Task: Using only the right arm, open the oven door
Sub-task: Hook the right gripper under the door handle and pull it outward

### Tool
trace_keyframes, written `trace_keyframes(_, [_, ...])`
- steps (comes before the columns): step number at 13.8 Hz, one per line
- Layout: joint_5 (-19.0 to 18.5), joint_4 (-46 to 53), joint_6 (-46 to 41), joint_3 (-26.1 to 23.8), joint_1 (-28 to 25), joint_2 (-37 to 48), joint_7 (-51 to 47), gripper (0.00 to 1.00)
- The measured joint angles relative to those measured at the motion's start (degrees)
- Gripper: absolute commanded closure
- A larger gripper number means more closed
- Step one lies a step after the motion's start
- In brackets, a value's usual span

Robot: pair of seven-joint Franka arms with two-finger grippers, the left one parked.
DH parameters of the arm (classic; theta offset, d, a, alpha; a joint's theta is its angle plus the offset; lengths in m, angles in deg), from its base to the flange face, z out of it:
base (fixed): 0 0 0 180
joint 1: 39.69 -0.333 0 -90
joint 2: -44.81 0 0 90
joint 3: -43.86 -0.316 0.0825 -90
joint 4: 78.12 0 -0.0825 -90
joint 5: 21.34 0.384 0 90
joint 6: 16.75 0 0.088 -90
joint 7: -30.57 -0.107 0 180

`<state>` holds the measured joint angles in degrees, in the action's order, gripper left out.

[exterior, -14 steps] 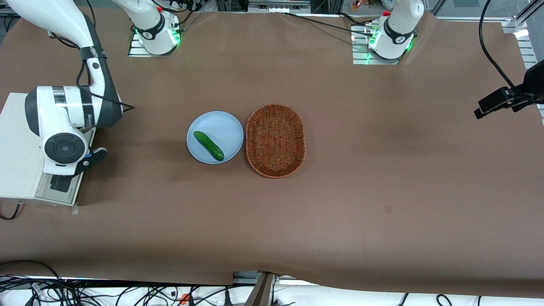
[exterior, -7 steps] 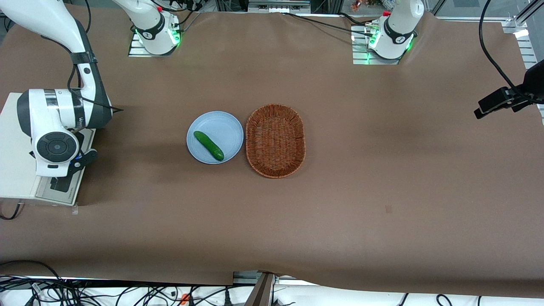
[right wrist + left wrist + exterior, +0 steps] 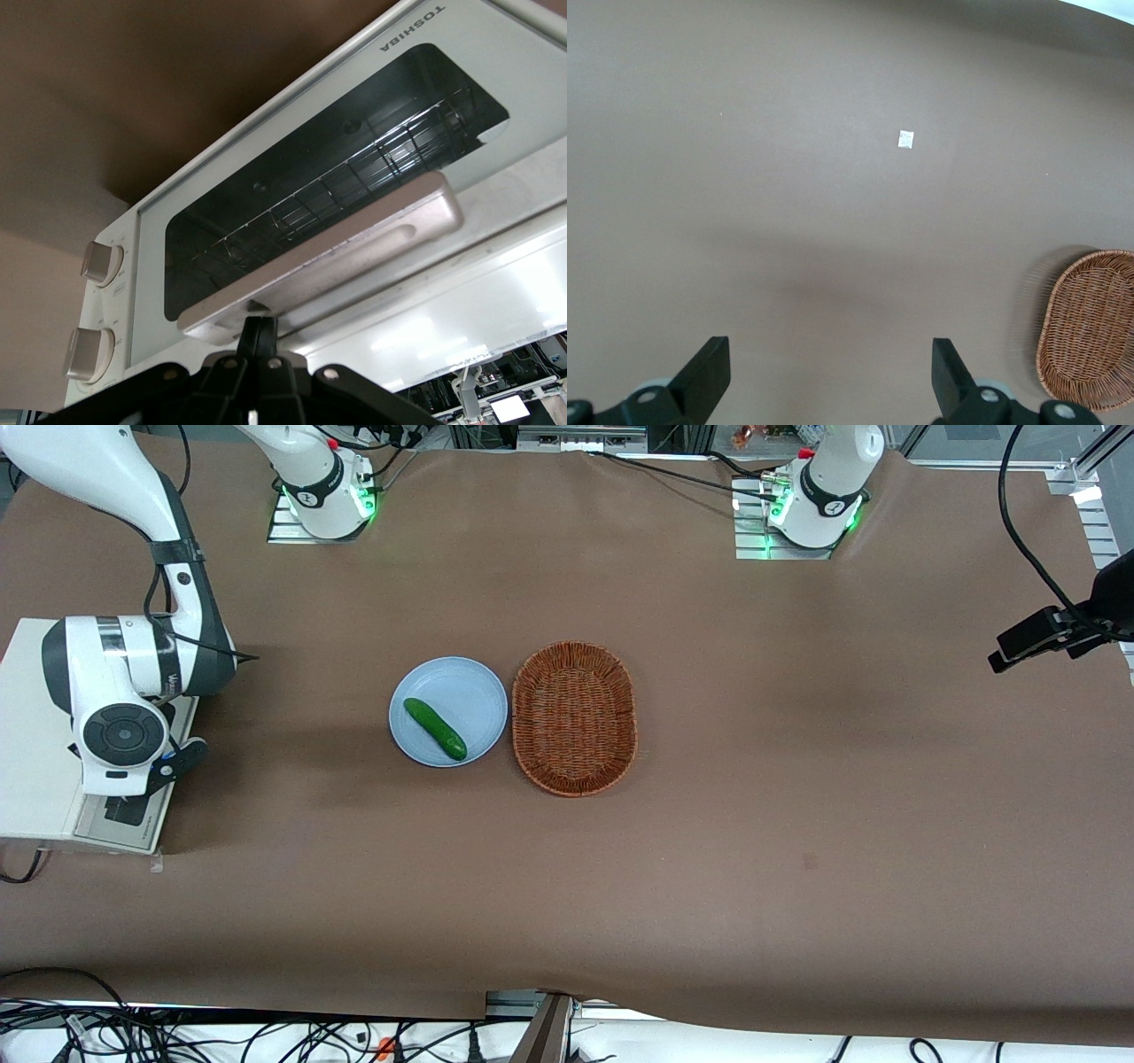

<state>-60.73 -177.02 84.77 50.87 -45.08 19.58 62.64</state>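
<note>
1. The gripper is seen close in front of the oven door, just by the long silver bar handle; its fingers are together.
2. In the front view, the gripper is largely covered by the round black-capped wrist of the right arm, which is held above the oven.
3. The door is seen shut against the oven's cream-white front, with the wire rack visible through the dark glass.
4. Two round knobs are found beside the door on the oven's front.
5. The oven is placed at the working arm's end of the table.
6. Toward the middle, a light blue plate is set, with a cucumber lying on it.
7. A wicker basket is placed just beside the plate, toward the parked arm's end.
</note>
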Motion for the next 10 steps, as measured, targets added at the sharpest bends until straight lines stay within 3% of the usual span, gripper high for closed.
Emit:
trace_keyframes(5, [0.5, 0.0, 0.2, 0.0, 0.0, -0.2, -0.1, 1.0])
trace_keyframes(10, [3.4, 0.6, 0.2, -0.2, -0.2, -0.2, -0.1, 1.0])
